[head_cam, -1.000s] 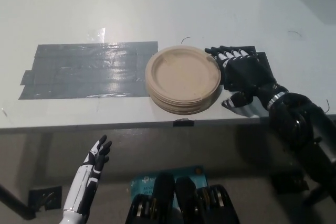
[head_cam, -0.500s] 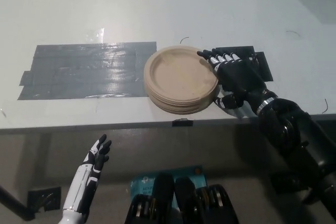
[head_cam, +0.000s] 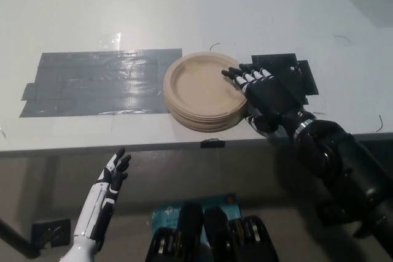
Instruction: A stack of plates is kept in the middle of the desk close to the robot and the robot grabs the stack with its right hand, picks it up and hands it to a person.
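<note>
A stack of tan plates point(head_cam: 199, 90) sits on the white desk point(head_cam: 184, 10) close to its near edge, in the middle. My black right hand point(head_cam: 261, 93) is at the stack's right rim. Its fingers point(head_cam: 236, 75) reach over the top plate's rim and its thumb sits low beside the stack's edge. The fingers are spread, and the stack rests flat on the desk. My white left hand point(head_cam: 113, 179) hangs open below the desk edge at the lower left, holding nothing.
A large patch of grey tape point(head_cam: 98, 81) covers the desk left of the plates. A smaller black tape patch point(head_cam: 288, 69) lies behind my right hand. The desk's near edge point(head_cam: 123, 145) runs just below the stack.
My right hand has slid left from beside the stack onto its right rim, fingers now over the top plate. The stack has shifted slightly left. The left hand has barely moved.
</note>
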Tool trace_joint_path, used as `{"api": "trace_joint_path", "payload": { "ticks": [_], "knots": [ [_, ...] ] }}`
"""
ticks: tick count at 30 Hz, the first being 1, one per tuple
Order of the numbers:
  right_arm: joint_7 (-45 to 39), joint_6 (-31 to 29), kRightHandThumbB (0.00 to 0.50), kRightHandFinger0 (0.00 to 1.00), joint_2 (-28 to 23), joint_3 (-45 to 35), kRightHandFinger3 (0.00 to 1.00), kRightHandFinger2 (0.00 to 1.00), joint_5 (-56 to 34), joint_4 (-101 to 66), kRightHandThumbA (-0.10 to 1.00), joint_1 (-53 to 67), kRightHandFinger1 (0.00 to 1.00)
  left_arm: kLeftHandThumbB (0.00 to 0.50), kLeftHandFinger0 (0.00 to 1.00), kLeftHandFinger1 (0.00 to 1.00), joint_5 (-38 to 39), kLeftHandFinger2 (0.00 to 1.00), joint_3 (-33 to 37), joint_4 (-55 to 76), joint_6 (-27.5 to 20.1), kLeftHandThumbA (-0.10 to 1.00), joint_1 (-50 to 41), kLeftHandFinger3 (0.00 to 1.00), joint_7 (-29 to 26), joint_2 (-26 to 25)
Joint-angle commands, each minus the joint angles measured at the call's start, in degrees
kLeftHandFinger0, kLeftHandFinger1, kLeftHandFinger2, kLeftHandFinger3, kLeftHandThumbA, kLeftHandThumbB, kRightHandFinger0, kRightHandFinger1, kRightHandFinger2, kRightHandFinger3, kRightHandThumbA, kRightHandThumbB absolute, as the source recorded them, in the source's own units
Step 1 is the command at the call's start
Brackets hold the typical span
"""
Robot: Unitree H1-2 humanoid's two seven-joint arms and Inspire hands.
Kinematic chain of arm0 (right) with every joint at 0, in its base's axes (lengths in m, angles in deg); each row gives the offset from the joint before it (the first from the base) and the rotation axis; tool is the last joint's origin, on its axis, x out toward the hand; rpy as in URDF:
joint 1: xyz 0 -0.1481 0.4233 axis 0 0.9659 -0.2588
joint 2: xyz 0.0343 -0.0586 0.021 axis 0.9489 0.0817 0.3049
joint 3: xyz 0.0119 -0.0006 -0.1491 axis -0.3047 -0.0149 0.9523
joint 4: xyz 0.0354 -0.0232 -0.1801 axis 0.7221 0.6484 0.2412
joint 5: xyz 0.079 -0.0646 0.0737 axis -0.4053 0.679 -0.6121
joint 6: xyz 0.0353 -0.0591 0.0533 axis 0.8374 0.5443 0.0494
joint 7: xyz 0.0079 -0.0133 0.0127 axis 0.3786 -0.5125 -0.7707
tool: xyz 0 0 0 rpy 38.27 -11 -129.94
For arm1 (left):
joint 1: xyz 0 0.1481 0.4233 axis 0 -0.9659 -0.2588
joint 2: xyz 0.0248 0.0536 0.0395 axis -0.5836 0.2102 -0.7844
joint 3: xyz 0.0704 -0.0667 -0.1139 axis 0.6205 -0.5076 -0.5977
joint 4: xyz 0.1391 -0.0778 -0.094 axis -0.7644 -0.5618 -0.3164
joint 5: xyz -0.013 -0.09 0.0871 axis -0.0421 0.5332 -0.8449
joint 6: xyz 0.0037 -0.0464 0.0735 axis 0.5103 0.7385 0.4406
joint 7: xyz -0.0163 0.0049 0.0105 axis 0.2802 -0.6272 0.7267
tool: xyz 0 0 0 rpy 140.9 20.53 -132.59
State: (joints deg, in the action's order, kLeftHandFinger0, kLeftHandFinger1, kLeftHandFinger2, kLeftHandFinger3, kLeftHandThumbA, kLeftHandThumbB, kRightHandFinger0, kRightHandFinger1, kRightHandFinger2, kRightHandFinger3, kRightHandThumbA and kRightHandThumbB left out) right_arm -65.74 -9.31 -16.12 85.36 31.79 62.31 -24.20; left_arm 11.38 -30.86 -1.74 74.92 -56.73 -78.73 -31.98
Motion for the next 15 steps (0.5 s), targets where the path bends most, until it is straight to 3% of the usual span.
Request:
{"api": "trace_joint_path", "payload": {
  "ticks": [1, 2, 3, 4, 5, 6, 7, 8, 10, 11, 12, 15],
  "knots": [
    [8.88, -6.58, 0.5, 1.0, 1.27, 4.52, 1.0, 1.0, 6.78, 3.71, 0.62, -4.85, 1.0, 0.0, 1.0, 1.0, 0.48, 1.0, -0.17, 1.27, -1.05, 1.0, 1.38, 1.0, 0.95, -0.68],
    [12.92, -7.83, 0.5, 1.0, 1.32, 5.73, 1.0, 1.0, 8.56, 5.21, 0.52, -5.53, 1.0, 0.0, 1.0, 1.0, 0.35, 1.0, -0.16, 1.26, -1.02, 1.0, 1.42, 1.0, 0.89, -0.67],
    [18.98, -8.36, 0.397, 0.91, 1.47, 8.05, 1.0, 0.91, 11.69, 7.77, 0.28, -6.73, 0.89, 0.0, 1.0, 1.0, 0.28, 1.0, -0.13, 1.37, -0.88, 1.0, 1.43, 1.0, 0.9, -0.69],
    [24.73, -7.8, 0.366, 0.52, 1.77, 10.22, 0.78, 0.64, 14.8, 10.23, 0.0, -7.82, 0.59, 0.0, 1.0, 1.0, 0.27, 1.0, -0.13, 1.45, -0.78, 1.0, 1.51, 1.0, 0.9, -0.68],
    [30.04, -7.01, 0.36, 0.17, 2.14, 12.36, 0.6, 0.42, 17.55, 12.77, -0.08, -8.88, 0.27, 0.0, 1.0, 1.0, 0.21, 1.0, -0.1, 1.51, -0.72, 1.0, 1.62, 1.0, 0.9, -0.66],
    [33.51, -6.46, 0.36, 0.03, 2.39, 13.77, 0.5, 0.32, 19.26, 14.48, -0.1, -9.56, 0.15, 0.0, 1.0, 1.0, 0.16, 1.0, -0.07, 1.54, -0.68, 1.0, 1.69, 1.0, 0.89, -0.64],
    [36.32, -5.38, 0.368, 0.01, 2.66, 15.3, 0.49, 0.16, 20.82, 16.29, -0.1, -10.22, 0.03, 0.0, 1.0, 1.0, 0.14, 1.0, -0.04, 1.57, -0.67, 1.0, 1.77, 1.0, 0.89, -0.61],
    [39.28, -4.22, 0.374, 0.0, 2.96, 17.31, 0.45, 0.08, 22.38, 18.95, -0.1, -11.13, 0.0, 0.0, 1.0, 1.0, -0.02, 1.0, 0.04, 1.6, -0.58, 1.0, 2.03, 1.0, 0.92, -0.65],
    [40.68, -3.97, 0.373, 0.0, 2.79, 19.31, 0.47, 0.05, 23.45, 21.5, -0.1, -12.17, 0.0, 0.0, 1.0, 1.0, 0.11, 1.0, 0.02, 1.83, -0.1, 1.0, 2.36, 1.0, 1.03, -0.62],
    [41.68, -3.98, 0.368, 0.0, 2.66, 19.82, 0.42, 0.01, 23.52, 22.32, -0.1, -12.53, 0.0, 0.0, 1.0, 1.0, 0.21, 1.0, 0.02, 1.83, 0.04, 1.0, 2.64, 1.0, 1.11, -0.62],
    [43.9, -4.15, 0.358, 0.0, 2.55, 19.9, 0.4, 0.15, 23.13, 23.5, -0.1, -12.81, 0.0, 0.0, 1.0, 1.0, 0.15, 1.0, 0.03, 1.76, 0.03, 1.0, 3.04, 1.0, 1.15, -0.71],
    [45.65, -4.39, 0.35, 0.0, 2.25, 20.18, 0.41, 0.22, 22.3, 24.57, -0.1, -13.16, 0.0, 0.0, 1.0, 1.0, -0.14, 1.0, 0.12, 1.66, 0.18, 1.0, 3.59, 1.0, 1.17, -0.78]
  ]
}}
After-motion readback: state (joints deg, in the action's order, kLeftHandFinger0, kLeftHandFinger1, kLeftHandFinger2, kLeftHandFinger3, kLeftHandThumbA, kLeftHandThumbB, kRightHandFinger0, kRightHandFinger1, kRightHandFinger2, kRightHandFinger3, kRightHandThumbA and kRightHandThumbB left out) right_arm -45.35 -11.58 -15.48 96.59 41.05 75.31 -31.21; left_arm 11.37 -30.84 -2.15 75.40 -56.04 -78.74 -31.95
